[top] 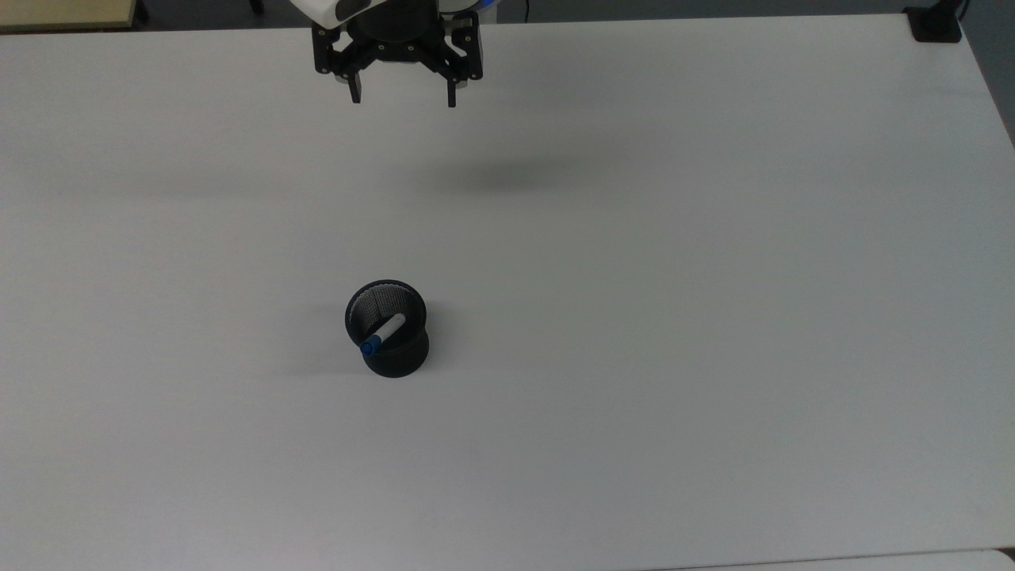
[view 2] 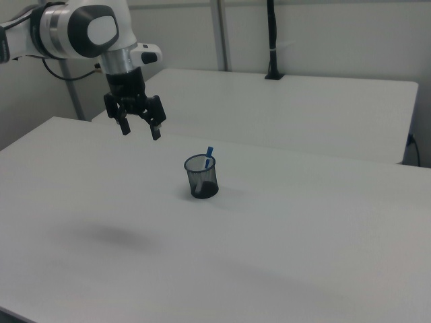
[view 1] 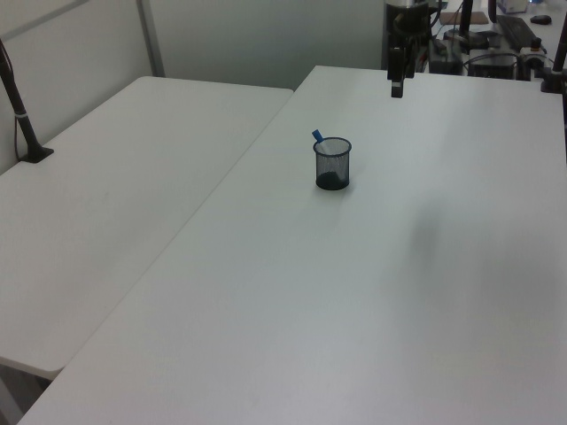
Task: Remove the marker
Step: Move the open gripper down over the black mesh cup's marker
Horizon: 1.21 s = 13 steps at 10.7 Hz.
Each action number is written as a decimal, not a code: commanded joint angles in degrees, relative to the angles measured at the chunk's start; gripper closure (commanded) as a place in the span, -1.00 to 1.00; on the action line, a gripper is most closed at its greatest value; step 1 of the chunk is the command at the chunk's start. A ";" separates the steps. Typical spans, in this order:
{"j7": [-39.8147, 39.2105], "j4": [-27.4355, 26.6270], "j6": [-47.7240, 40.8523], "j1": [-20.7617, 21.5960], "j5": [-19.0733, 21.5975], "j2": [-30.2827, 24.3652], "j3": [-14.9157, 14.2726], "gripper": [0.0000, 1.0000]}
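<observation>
A white-barrelled marker [top: 386, 330] with a blue cap leans inside a black mesh cup [top: 394, 356] near the middle of the white table [top: 714, 317]. Its blue end sticks up over the rim of the cup [view 2: 201, 180] in the right view, marker [view 2: 209, 153], and in the left view, marker [view 1: 317, 136], cup [view 1: 332, 165]. My gripper [top: 403, 101] hangs high above the table at the top view's upper edge, far from the cup. The gripper [view 2: 140, 130] is open, with nothing between its fingers. In the left view the gripper [view 1: 397, 87] is at the far end.
A second white table [view 1: 106, 195] adjoins at the left view's left. A black post with a clamp [view 2: 272, 40] stands on the far table in the right view. Dark equipment [view 1: 487, 44] sits behind the arm at the left view's top right.
</observation>
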 commanded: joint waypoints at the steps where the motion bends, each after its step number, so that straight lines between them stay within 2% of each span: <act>1: 1.32 -0.99 -0.09 0.33 0.27 -0.91 -0.13 -1.00; 8: 1.23 -0.81 1.05 -0.02 0.27 -0.56 -0.13 -1.00; 13: 1.40 -0.82 15.71 -0.63 0.18 4.35 -0.66 -1.00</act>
